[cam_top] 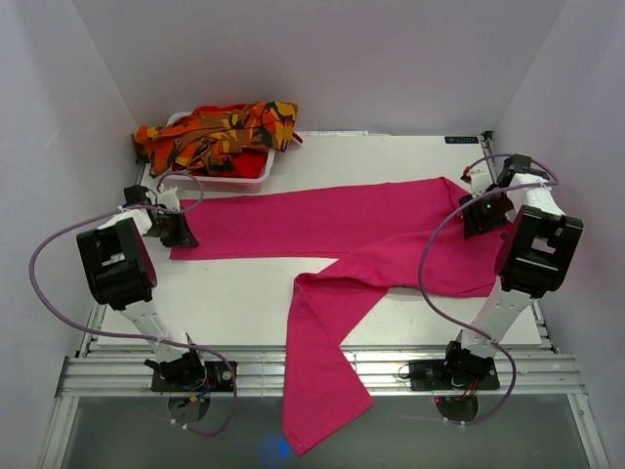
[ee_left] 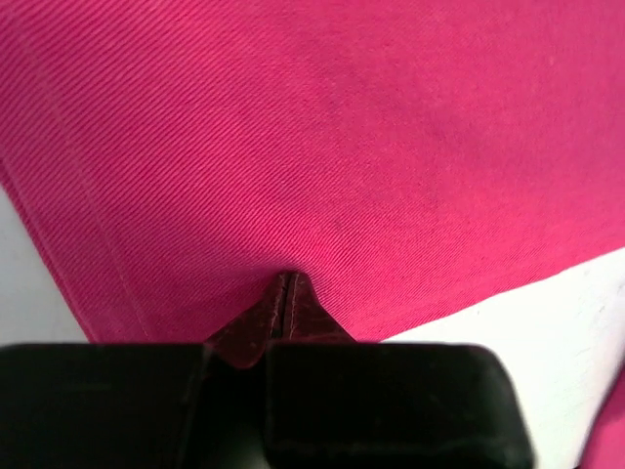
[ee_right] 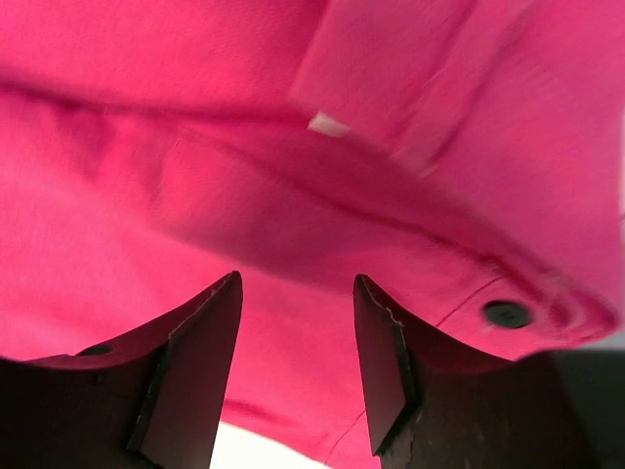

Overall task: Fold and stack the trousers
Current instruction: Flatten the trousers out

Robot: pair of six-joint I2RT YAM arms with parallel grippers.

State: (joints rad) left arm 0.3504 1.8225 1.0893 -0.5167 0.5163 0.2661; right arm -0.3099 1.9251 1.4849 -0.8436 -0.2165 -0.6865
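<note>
matt twill-weave cloth pink trousers [ee_left: 371,147], white slotted plastic basket [cam_top: 220,179], smooth table [cam_top: 225,303]

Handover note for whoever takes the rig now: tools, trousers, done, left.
The left tool is shut, tips on the leg end of the pink trousers; whether cloth is pinched, cannot tell.
The right tool is open over the waistband by the button, holding nothing.
The pink trousers lie unfolded on the table, one leg hanging over the near edge.
The orange camouflage trousers are bunched on the white basket.
Done: nothing folded or stacked. Left: fold both pairs, stack them.
</note>
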